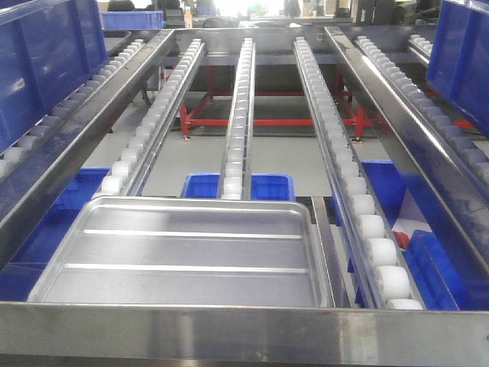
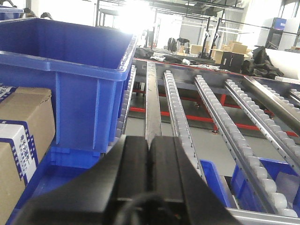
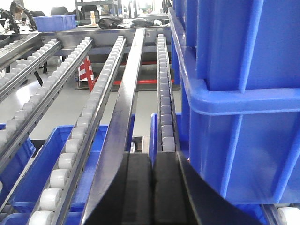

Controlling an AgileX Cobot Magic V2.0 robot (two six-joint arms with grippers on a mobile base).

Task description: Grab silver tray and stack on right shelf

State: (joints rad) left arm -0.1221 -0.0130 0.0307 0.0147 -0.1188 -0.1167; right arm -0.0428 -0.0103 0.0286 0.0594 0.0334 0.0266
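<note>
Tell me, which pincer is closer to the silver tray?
Likely left. The left pincer lines up with the left rail, which the tray lies beside. The right pincer is at the right rail, lanes away.
</note>
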